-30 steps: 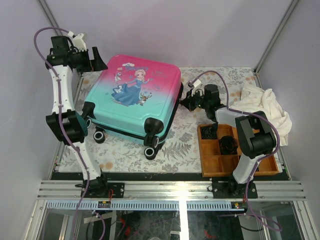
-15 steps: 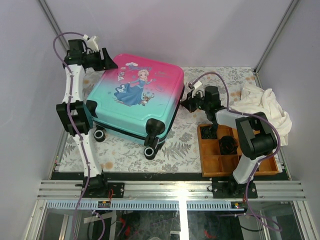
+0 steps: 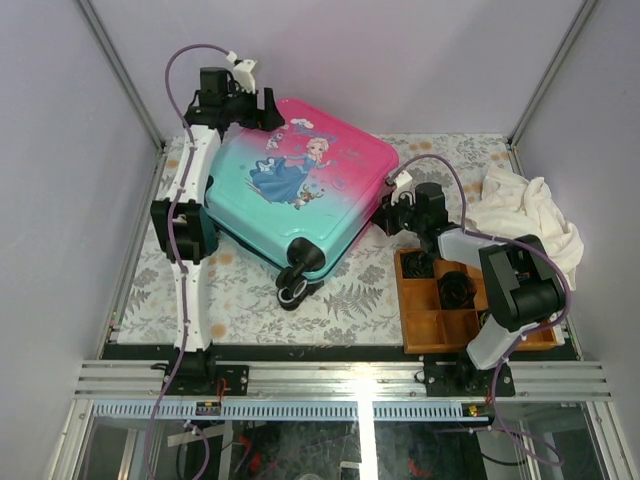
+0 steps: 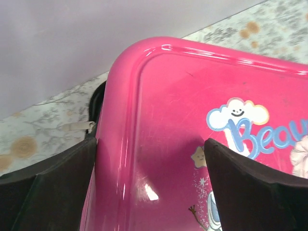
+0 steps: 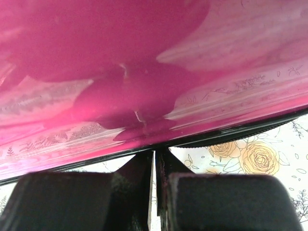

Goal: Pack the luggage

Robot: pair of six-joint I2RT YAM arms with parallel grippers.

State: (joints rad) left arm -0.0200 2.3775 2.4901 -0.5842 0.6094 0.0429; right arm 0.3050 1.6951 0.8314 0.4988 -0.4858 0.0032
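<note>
- From above: the luggage (image 3: 300, 200) lies closed on the counter (image 3: 350, 300), towards the far left.
- Left wrist: left jaws spread wide, straddling its pink corner.
- Right wrist: right jaws closed, empty, against its pink side.

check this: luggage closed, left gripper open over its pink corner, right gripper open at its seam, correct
No: the right gripper is shut, per the right wrist view. The rest holds: luggage closed, left gripper open over its pink corner.
</note>
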